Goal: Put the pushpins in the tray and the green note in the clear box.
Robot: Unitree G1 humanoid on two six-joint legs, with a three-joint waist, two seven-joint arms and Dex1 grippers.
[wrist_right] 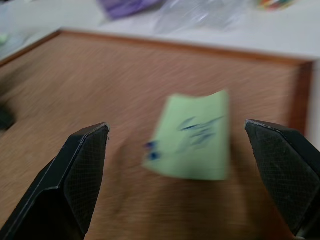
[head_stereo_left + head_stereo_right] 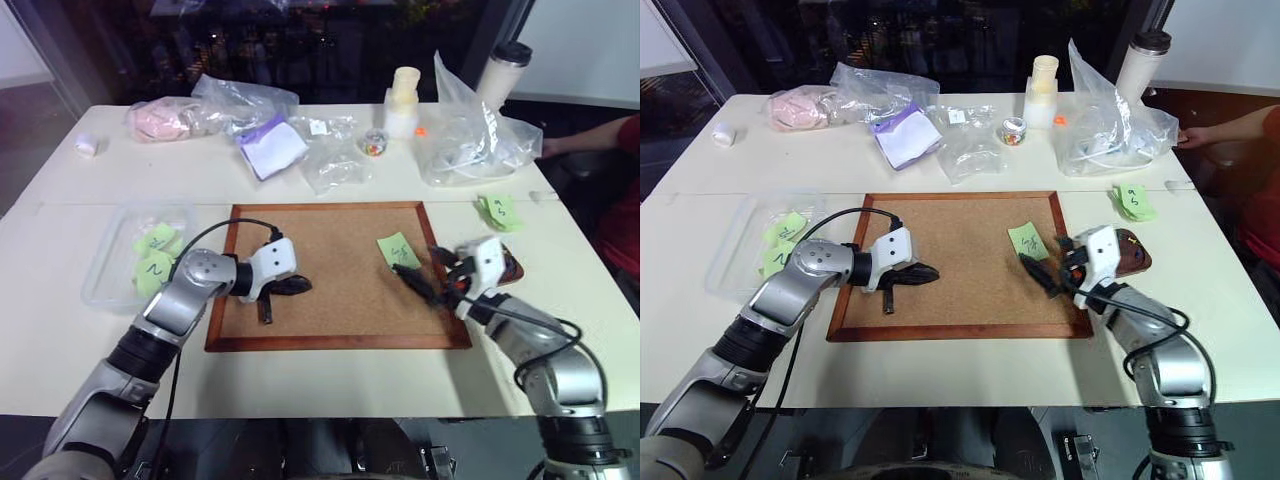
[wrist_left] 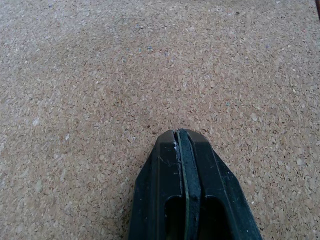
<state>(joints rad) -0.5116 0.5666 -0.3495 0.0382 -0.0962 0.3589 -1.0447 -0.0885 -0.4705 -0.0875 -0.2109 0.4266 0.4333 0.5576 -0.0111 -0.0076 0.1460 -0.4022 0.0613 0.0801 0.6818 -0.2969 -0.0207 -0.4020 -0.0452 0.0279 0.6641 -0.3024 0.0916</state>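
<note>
Working on pushpin step, by my judgement. My right gripper (image 1: 175,145) hovering near corkboard's (image 2: 330,300) right edge, jaws spread wide, facing one green note (image 1: 192,137) lying on cork. My left gripper (image 2: 290,285) resting on corkboard's left half, jaws pressed together, pinching nothing.

Next: gripping blue pushpin at note's lower-left corner, pulling it out, carrying it to tray. One clear box (image 2: 105,270) at tabletop's left edge, already holding at least two notes.

One tray (image 2: 1137,256) beside corkboard's right edge; pushpins too small to count.

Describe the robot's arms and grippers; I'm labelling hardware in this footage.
Both arms are silver-grey metal with black joint sections and a loose black cable. Each ends in a white wrist housing and a gripper of two black tapered fingers: left gripper, right gripper. The fingers have cross-hatched pads.
</note>
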